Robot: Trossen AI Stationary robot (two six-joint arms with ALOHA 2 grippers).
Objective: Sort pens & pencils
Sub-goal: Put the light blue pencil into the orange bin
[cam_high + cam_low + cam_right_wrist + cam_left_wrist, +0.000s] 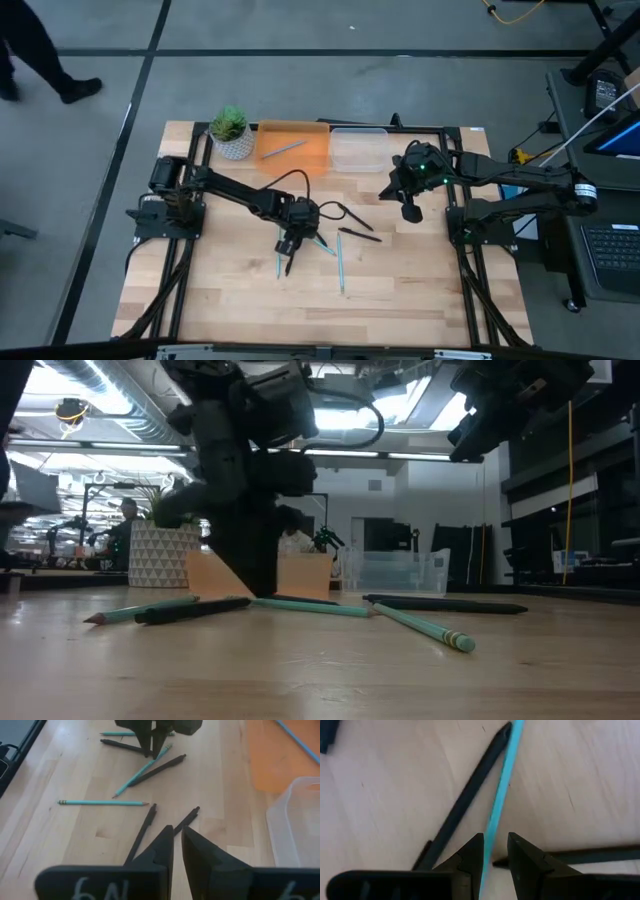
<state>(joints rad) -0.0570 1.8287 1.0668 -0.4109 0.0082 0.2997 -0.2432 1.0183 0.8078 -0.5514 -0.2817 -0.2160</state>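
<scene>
Even overhead light — ceiling glare in low view, foreground blurred.

Pens and pencils (330,243) lie flat, scattered mid-table: light blue-green pencils mixed with black pens, some crossing. One blue pencil (501,795) runs between my left fingertips, a black pen (465,800) just beside it. Another pencil (283,149) sits in the orange tray.

Pencil (284,148) in tray (316,160) behind pens (358,233)
</scene>
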